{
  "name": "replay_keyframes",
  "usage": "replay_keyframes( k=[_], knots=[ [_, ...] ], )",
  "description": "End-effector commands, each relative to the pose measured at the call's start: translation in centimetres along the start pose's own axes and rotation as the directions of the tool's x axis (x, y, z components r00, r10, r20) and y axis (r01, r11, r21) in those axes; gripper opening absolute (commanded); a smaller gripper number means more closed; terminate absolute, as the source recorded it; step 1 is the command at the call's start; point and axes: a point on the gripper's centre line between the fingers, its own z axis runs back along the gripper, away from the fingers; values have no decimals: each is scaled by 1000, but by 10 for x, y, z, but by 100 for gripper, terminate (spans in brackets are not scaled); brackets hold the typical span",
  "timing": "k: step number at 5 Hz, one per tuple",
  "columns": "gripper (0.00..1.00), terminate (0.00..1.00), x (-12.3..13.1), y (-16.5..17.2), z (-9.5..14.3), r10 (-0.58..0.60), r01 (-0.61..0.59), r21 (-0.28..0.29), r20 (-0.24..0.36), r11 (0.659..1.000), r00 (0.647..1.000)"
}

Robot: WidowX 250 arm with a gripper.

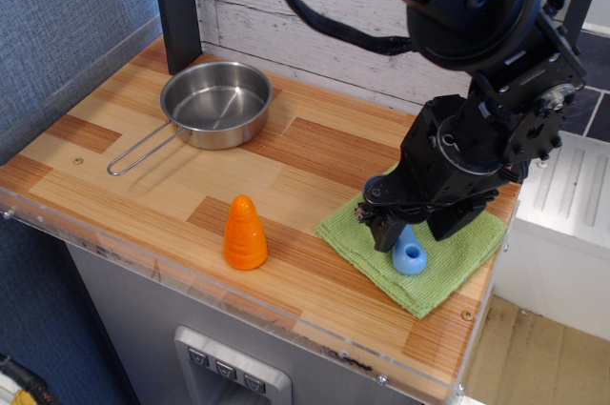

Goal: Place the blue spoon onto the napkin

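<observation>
The napkin (419,257) lay on the wooden surface (143,176), near its right front corner, and served as the reference point. The spoon (409,253) rested on the napkin, near its middle, with its ringed blue handle end toward the front edge; its bowl was hidden under the tool. The tool (412,232) stood directly above the napkin, low over the spoon. Its fingers flanked the upper part of the handle, but whether they gripped it or stood clear could not be determined from this view. An orange cone (245,232) stood upright to the left of the napkin, apart from it. A steel pan (215,105) sat well to the napkin's left rear.
</observation>
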Motion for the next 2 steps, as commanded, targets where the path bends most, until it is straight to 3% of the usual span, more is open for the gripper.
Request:
replay_keyframes(
  k=[1, 2],
  knots=[
    [100, 0, 15, -6, 23, 28, -28, -78, -3, 997, 1000],
    [100, 0, 27, -14, 52, 48, -47, -200, -1, 979, 999]
  ],
)
